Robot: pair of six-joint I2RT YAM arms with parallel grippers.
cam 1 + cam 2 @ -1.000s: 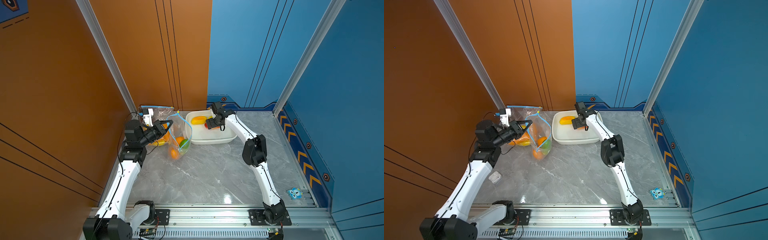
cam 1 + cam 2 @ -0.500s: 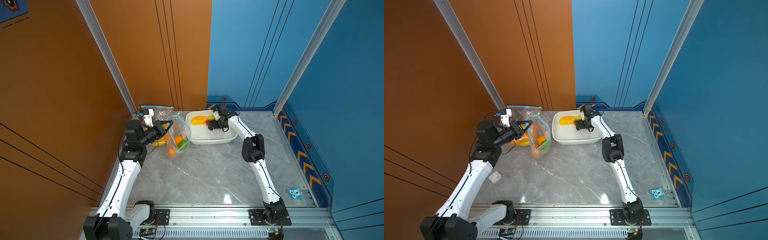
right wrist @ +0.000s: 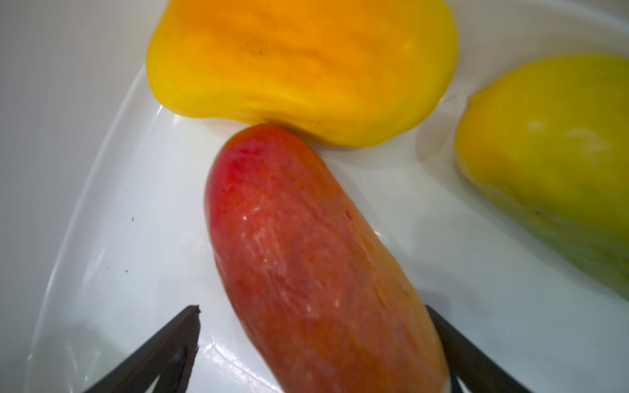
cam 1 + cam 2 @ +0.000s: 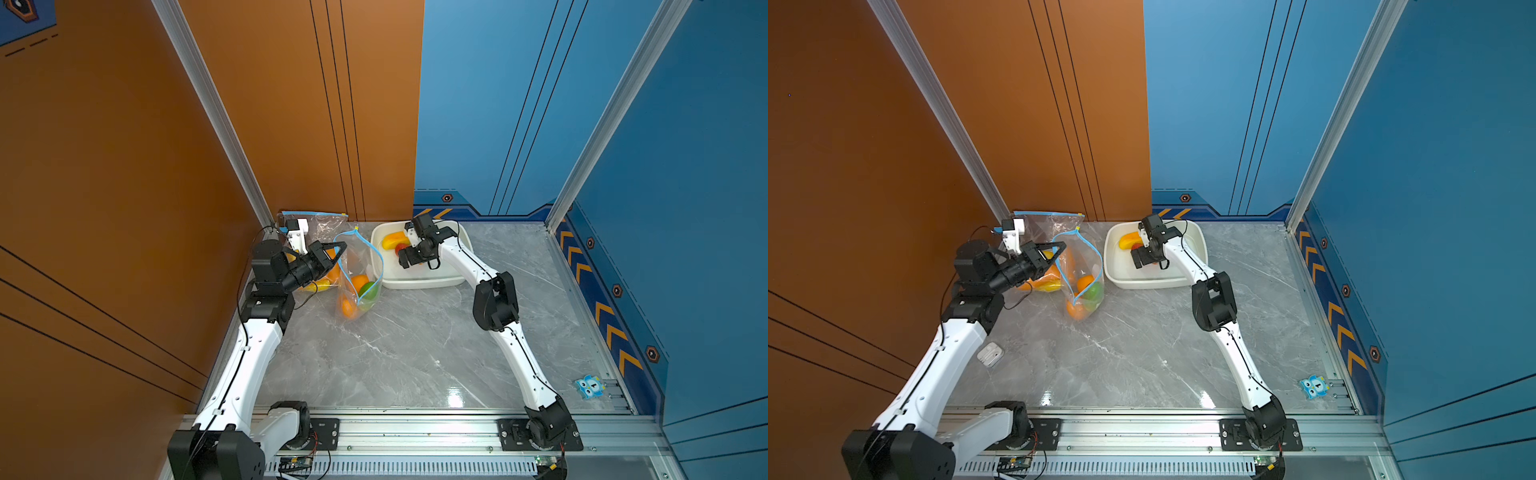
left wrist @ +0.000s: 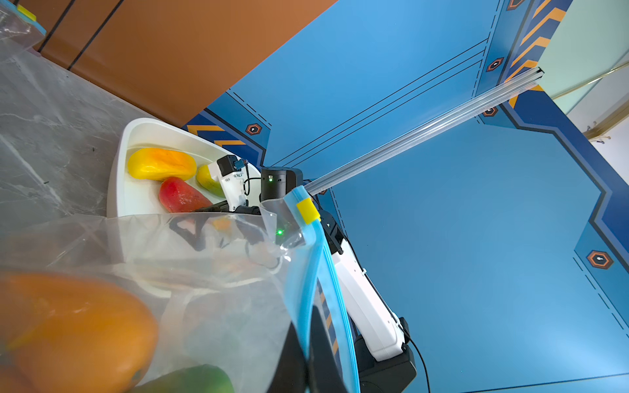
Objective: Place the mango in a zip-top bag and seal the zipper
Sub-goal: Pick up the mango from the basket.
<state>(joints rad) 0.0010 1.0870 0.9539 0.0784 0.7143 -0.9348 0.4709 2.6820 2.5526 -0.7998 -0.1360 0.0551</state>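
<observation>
- The right gripper (image 3: 313,309) is recorded low inside the white oval plastic tub (image 4: 419,284), at upper centre in both top views; its jaws are spread wide and nothing is grasped
- The red-orange elongated mango (image 3: 306,255) is seen lying on the tub floor between the two dark fingers (image 3: 170,347); one finger is kept off the fruit by a plain gap, while the other lies right at its flank, and contact there cannot be told
- The far tip of that mango is pressed against a broad yellow-orange mango (image 3: 299,68); a third, yellow-green mango (image 3: 551,170) is noted near, apart from the red one
- In a top view, only a small red patch of the mango (image 4: 1136,246) is shown past the gripper body
- The left gripper (image 5: 308,354) is clenched on the rim of the clear plastic zip-top bag (image 4: 353,266), at its blue zipper strip (image 5: 326,272)
- The bag is held upright just left of the tub in both top views, with its mouth spread into an open loop
- A yellow slider (image 5: 307,211) is seen at the high end of the zipper
- Round orange fruit (image 4: 359,281) and a green fruit (image 4: 369,289) are noted in the bottom of the bag
- A second clear bag (image 4: 1054,222) is leaned at the orange wall, up and left of the held one
- A small blue owl figure (image 4: 589,386) is logged at lower right of the grey marble tabletop (image 4: 415,353), well apart from both arms
</observation>
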